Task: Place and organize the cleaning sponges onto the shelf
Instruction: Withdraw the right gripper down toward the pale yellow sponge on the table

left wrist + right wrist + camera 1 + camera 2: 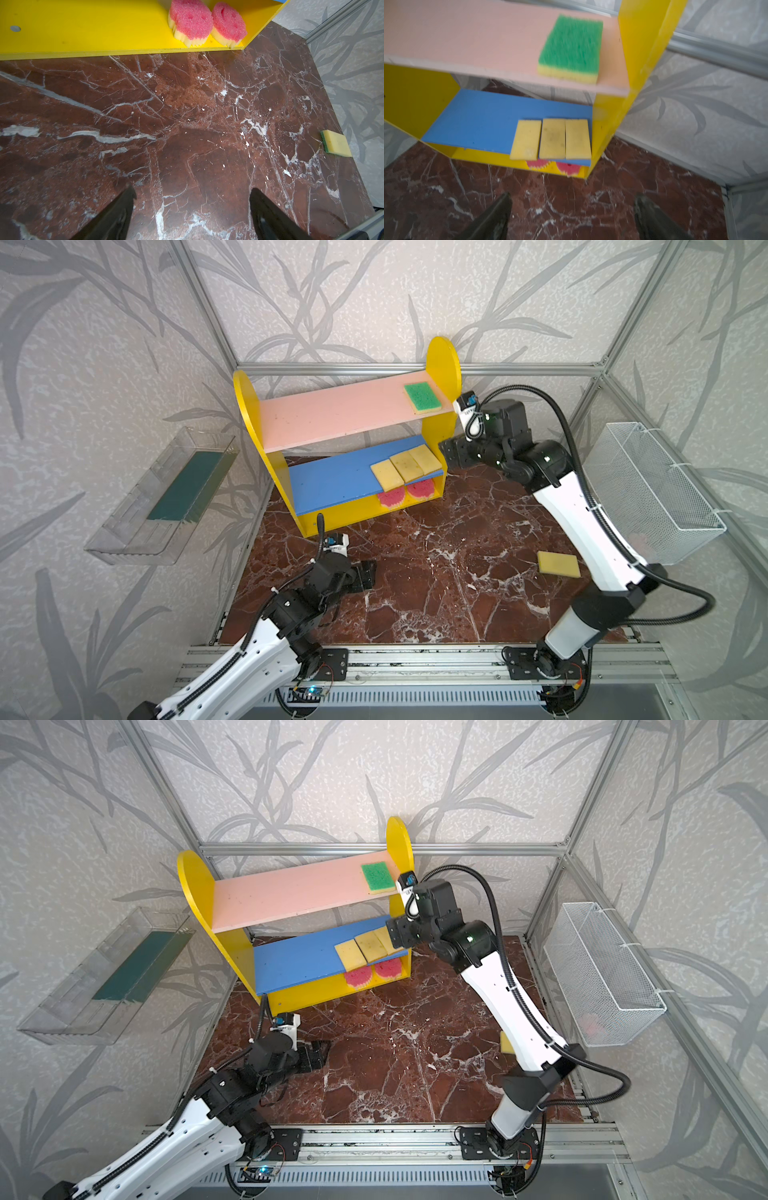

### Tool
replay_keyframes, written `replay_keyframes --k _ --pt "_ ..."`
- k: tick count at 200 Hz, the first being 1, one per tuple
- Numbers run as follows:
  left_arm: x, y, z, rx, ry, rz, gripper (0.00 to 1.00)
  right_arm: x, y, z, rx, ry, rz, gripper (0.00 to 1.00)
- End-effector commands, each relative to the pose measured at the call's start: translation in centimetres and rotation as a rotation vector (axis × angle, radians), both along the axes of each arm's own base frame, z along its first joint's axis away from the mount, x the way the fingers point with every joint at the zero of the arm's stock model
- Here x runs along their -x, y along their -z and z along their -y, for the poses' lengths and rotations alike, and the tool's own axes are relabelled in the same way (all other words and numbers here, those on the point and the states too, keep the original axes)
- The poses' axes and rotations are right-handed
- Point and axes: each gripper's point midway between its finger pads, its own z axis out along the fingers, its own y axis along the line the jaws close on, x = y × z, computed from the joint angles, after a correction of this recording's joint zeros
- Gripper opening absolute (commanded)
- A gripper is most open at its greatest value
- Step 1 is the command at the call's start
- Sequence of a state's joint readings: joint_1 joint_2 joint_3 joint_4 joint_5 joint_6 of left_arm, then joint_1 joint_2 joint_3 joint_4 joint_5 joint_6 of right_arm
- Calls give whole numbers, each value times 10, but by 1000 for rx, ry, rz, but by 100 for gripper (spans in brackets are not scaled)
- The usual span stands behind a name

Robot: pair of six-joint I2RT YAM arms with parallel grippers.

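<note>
Right wrist view: right gripper (572, 216) jaws spread, empty, facing shelf (643, 41); left gripper (192, 214) likewise wide, one sponge (558, 564) on table

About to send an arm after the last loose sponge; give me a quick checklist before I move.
1. Right claw empty and open: ok, nothing between its fingers.
2. Left claw empty and open: ok, only bare table under it.
3. Loose sponge reachable: ok, it lies flat on the table beside the right arm, yellow side up.
4. Free space on the shelf: ok, the pink board holds only the green sponge at its right end.
5. Placed sponges settled: ok, three yellow sponges side by side on the blue board, two pink sponges on the base.
6. Wire basket empty: cannot tell, a pinkish patch shows through the mesh.
</note>
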State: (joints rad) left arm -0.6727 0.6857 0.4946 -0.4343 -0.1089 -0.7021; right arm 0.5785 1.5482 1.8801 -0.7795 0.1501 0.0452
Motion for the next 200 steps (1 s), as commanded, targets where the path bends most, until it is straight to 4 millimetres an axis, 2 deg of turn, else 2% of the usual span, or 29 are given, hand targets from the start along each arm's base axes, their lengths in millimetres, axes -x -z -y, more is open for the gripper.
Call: replay_keyframes --k 1,22,35,70,91,114,138,167,200 --pt "-19 -3 15 3 21 39 88 25 16 46 -129 126 -7 93" --pt "-30 1 32 22 48 42 89 49 59 95 -262 240 -110 93" --pt "-36 4 44 36 67 43 89 59 96 127 -302 346 -188 93" --pt "-41 22 74 61 127 3 88 76 203 200 -342 634 -446 92" --pt "-39 32 88 82 155 -1 88 94 245 245 -337 829 -489 91" --pt "-35 43 95 97 168 -7 88 110 266 281 -399 975 -497 94" --pt "-33 56 101 125 186 -27 89 125 283 307 -465 1104 -519 99" --pt "-30 65 110 149 218 -50 89 135 306 323 -594 1196 -580 99" --pt "-28 67 110 153 228 -55 89 139 326 331 -616 1239 -660 99"
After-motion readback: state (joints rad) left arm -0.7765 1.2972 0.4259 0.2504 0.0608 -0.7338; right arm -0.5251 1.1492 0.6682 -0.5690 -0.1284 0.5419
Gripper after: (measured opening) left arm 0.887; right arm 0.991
